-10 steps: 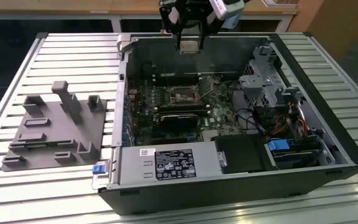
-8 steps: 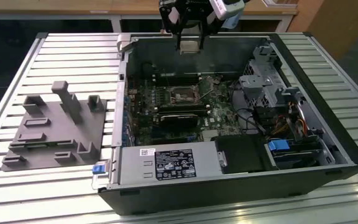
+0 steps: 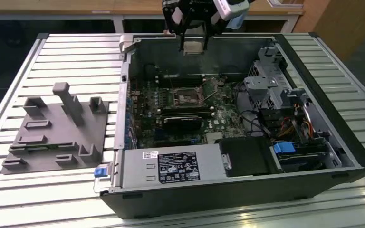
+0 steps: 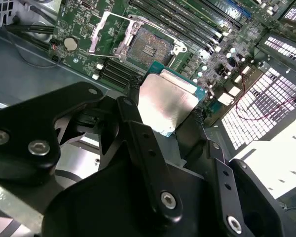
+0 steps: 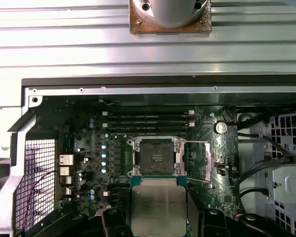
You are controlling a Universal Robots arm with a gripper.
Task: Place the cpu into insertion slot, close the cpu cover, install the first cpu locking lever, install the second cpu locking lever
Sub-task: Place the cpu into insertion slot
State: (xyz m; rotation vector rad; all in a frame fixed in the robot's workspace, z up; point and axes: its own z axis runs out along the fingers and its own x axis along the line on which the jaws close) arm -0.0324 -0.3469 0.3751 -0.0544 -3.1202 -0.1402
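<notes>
While 1 tool (image 3: 193, 47) hangs over the case (image 3: 201, 199) in the exterior view, the second wrist view shows it pinching 1 cpu (image 4: 167, 101) (square, silver-grey) apart from 1 bare insertion slot (image 4: 149, 48); first wrist view: 1 cpu cover (image 5: 198, 160) open alongside.

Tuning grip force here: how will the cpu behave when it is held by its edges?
Probably stiff: the cpu lies flat and unbent in the claw. Its smooth, shiny metal top suggests it may slip under a loose grip. It looks thin, so it is likely light, though perhaps fragile at the edges.
</notes>
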